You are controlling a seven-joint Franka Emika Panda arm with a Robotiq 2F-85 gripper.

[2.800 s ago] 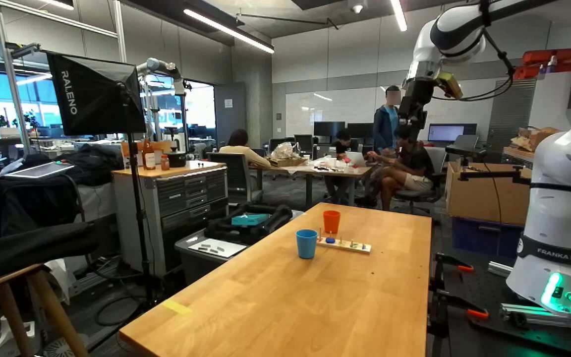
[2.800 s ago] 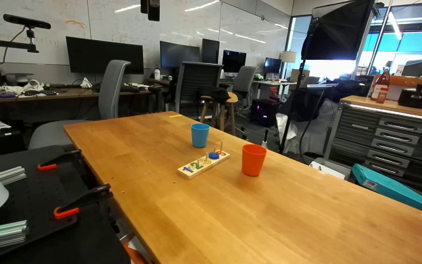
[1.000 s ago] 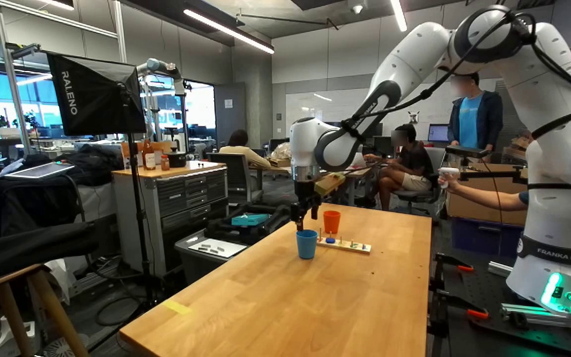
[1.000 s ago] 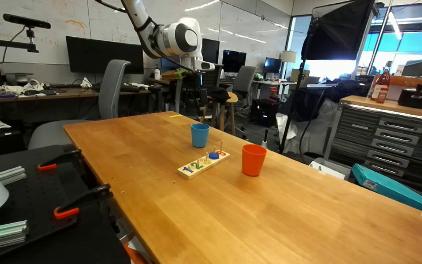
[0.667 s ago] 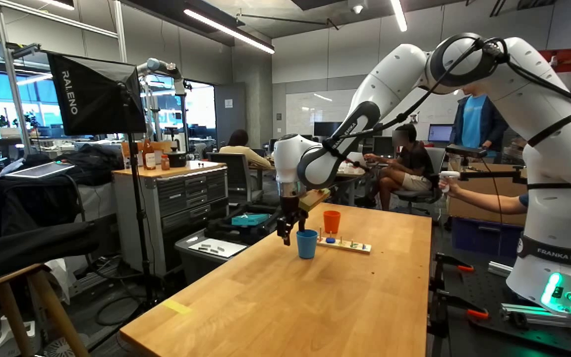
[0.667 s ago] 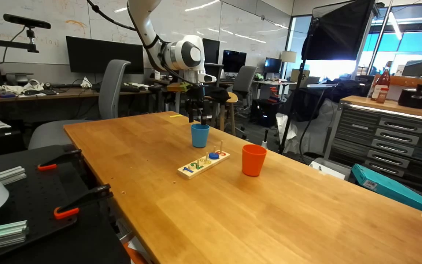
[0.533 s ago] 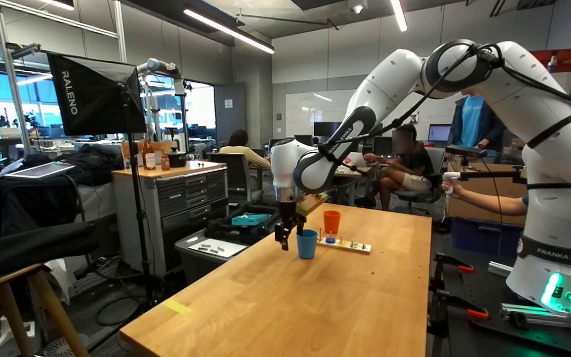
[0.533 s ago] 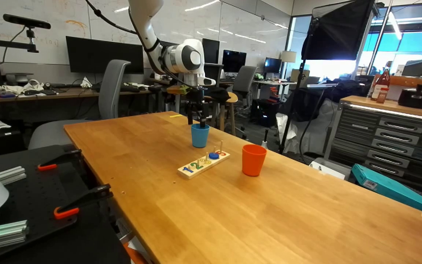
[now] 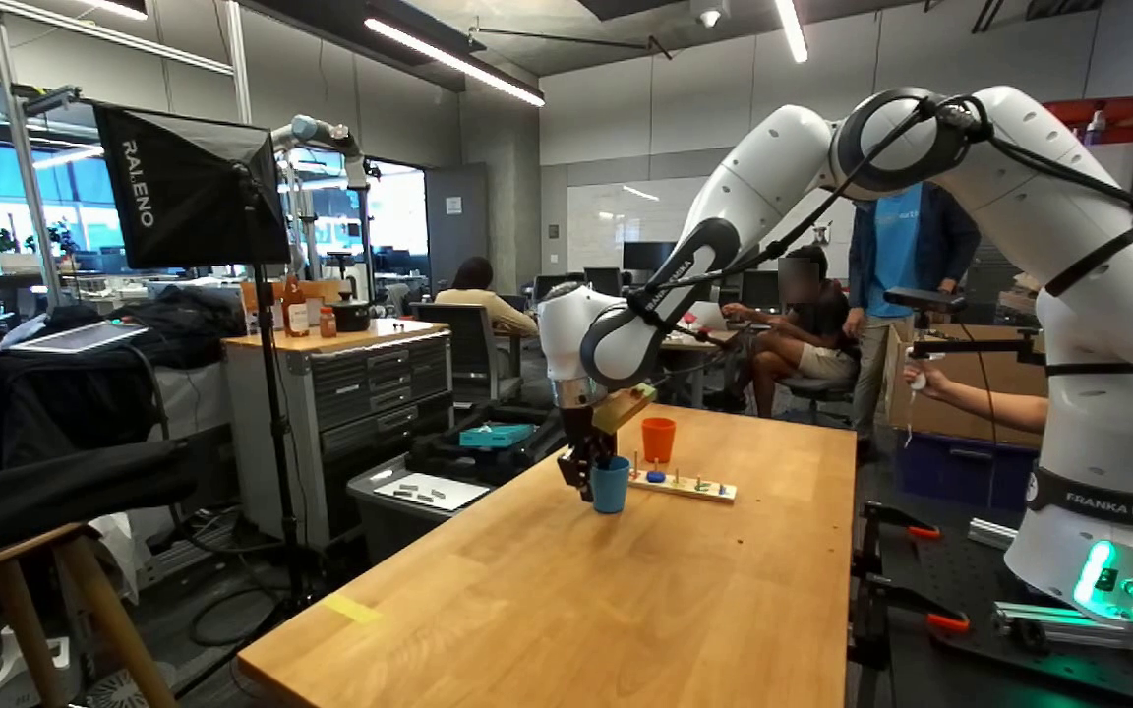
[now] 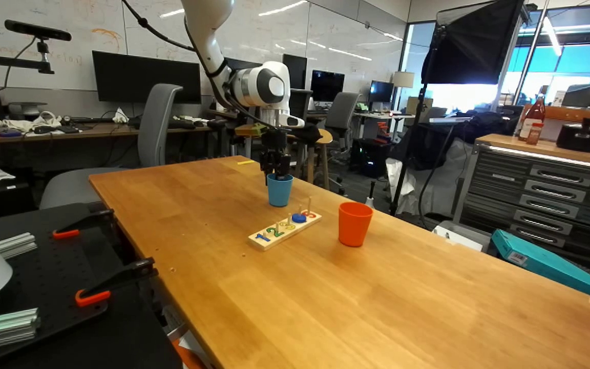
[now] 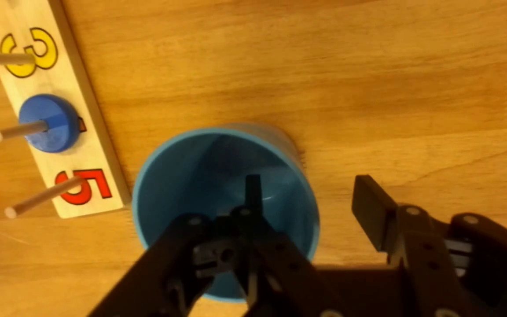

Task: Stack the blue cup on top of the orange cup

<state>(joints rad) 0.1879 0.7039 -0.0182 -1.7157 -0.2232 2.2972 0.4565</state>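
The blue cup (image 9: 612,490) stands upright on the table in both exterior views (image 10: 279,193). In the wrist view the blue cup (image 11: 174,180) is seen from above, its mouth open. My gripper (image 11: 310,193) is open and straddles the cup's wall: one finger is over or inside the cup, the other outside it. A gap shows between the rim and the outer finger. In the exterior views the gripper (image 9: 598,479) is at the cup's rim (image 10: 274,178). The orange cup (image 9: 658,441) stands upright and apart, beyond the peg board (image 10: 354,224).
A wooden number peg board (image 9: 689,487) with a blue disc (image 10: 299,218) on one peg lies close beside the blue cup; its upright pegs (image 11: 44,196) show in the wrist view. The table edge (image 9: 488,511) runs some way from the gripper. Clamps (image 10: 92,297) sit at the robot's side.
The arm has swung in and come down to the blue cup. In the last half second the gripper has moved a little lower, and its fingers have drawn closer together around the wall.
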